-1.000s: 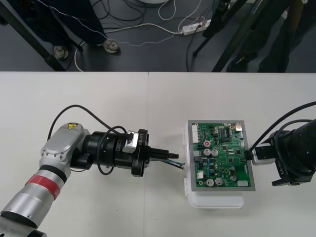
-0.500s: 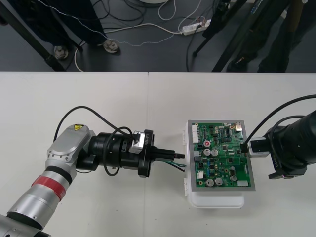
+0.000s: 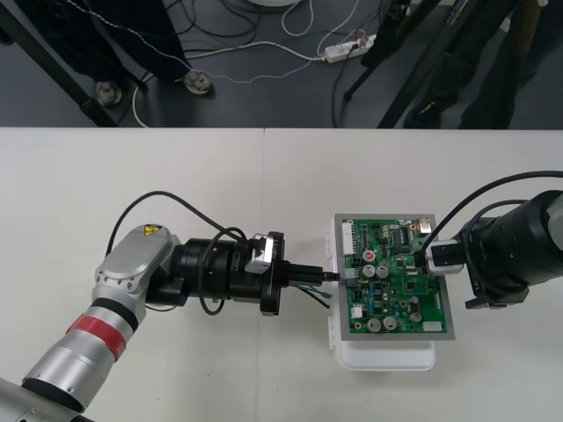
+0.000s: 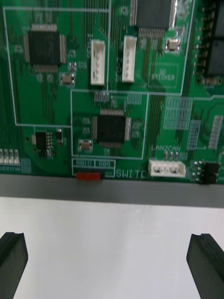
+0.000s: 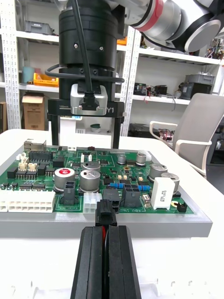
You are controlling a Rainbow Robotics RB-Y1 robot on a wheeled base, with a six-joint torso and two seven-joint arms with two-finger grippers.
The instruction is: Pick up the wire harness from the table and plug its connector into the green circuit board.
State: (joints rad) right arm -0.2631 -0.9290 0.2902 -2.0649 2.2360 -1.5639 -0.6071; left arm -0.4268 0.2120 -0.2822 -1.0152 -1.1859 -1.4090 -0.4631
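**Step in hand:** insertion approach. Judged as the last stretch before mating; nothing shows the plug seated.

**Left gripper** (image 3: 332, 275): reaches in level from the bench's left side. Its fingers (image 5: 93, 261) are pressed together and clamped on the wire harness.

**Wire harness:** the plug (image 5: 105, 216) juts from the fingertips. It sits right at the grey frame (image 5: 154, 223) on the board's left edge, in line with a black header (image 5: 110, 194) just behind that frame. The wires (image 3: 313, 291) run forward under the fingers, toward the board.

**Green circuit board** (image 3: 400, 294): lies flat on its white base (image 3: 387, 357), between the bench's middle and its right edge.

**Right gripper** (image 3: 433, 257): stands at the board's right edge. Its fingers (image 4: 11, 261) are spread wide, one on each side over the bench top beside the board, and hold nothing. Whether they touch the board cannot be told.

**Next move, as judged:** a short, straight push toward the bench's right edge. The plug must stay square to the header and at its height. The frame's lip is the likely snag, and the board may slide if it is not braced.
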